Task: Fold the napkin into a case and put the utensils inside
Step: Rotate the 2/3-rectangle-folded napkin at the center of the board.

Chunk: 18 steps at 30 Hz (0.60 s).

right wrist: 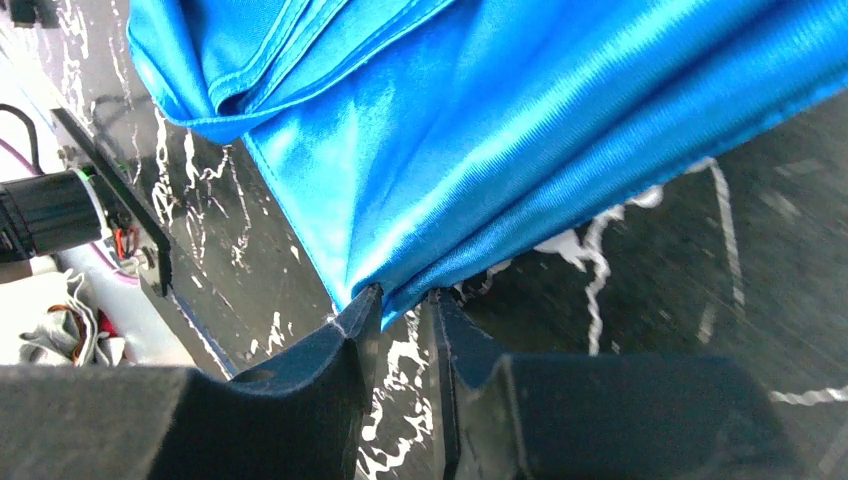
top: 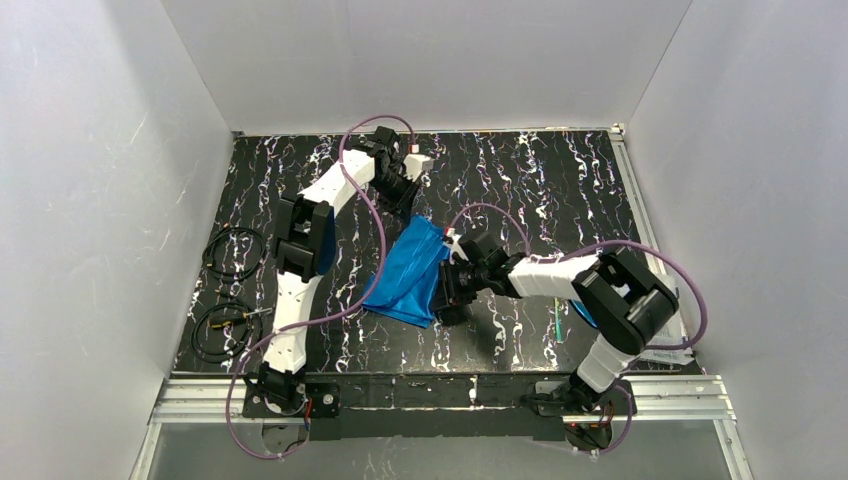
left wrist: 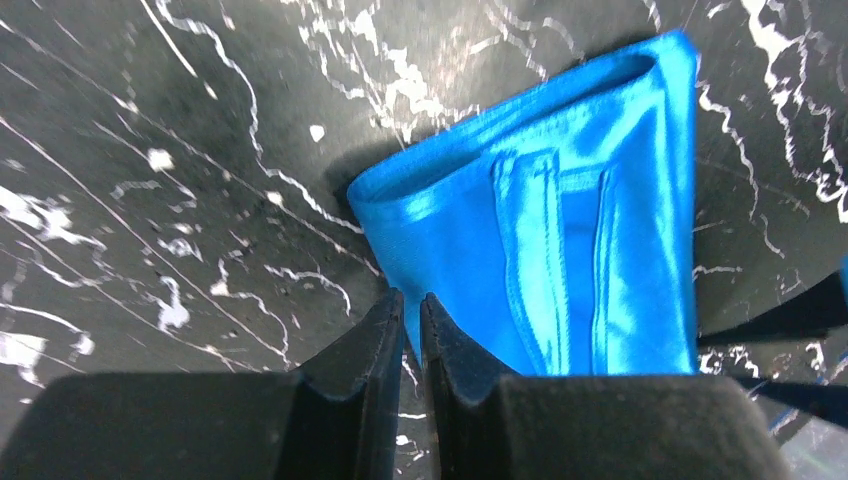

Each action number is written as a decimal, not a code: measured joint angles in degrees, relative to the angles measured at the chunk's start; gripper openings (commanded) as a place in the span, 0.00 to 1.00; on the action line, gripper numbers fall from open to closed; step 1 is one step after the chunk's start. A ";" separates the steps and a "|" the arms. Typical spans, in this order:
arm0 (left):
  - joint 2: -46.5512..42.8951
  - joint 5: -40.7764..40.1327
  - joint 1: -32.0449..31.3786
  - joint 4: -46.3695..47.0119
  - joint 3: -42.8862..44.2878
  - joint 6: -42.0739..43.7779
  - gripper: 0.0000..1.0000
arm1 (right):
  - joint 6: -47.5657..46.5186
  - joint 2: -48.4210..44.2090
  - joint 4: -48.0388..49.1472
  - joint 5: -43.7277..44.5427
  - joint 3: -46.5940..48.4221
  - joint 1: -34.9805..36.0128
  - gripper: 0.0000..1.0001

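The napkin lies folded into a layered, roughly wedge-shaped bundle in the middle of the counter, between the two arms.

The right tool meets it at the bundle's right near edge. In the right wrist view, the right tool stands narrow. The blue cloth gathers to a point between its tips, with taut creases fanning away from them, so it is pinching the napkin's edge and lifting it a little off the counter.

The left tool reaches in from the far side, just beyond the bundle's far corner. In the left wrist view, the left tool is drawn to a thin slit. The folded napkin lies flat ahead of it, with stitched hems showing on top. The cloth's edge runs right up to the tips, but I cannot tell whether any of it is caught between them.

The utensils show only as a slender greenish sliver on the counter, near the right arm's elbow and well apart from the napkin.
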 measured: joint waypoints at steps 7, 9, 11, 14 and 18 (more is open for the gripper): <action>2.25 1.22 -0.59 -0.52 5.40 0.07 0.11 | 0.15 4.81 4.35 -1.55 3.41 3.06 0.33; 3.32 1.55 -0.70 -0.87 6.05 0.15 0.11 | 0.26 5.84 5.18 -1.62 4.35 3.85 0.33; 4.61 2.10 -0.83 -1.33 6.71 0.28 0.11 | 0.55 7.26 6.23 -1.70 5.66 4.81 0.34; 6.10 2.78 -0.96 -2.78 7.93 0.59 0.13 | 0.90 7.91 7.32 -1.36 6.32 5.70 0.36; 6.29 3.56 -1.09 -4.83 9.27 1.07 0.22 | -0.59 5.09 5.29 -0.09 5.90 5.66 0.37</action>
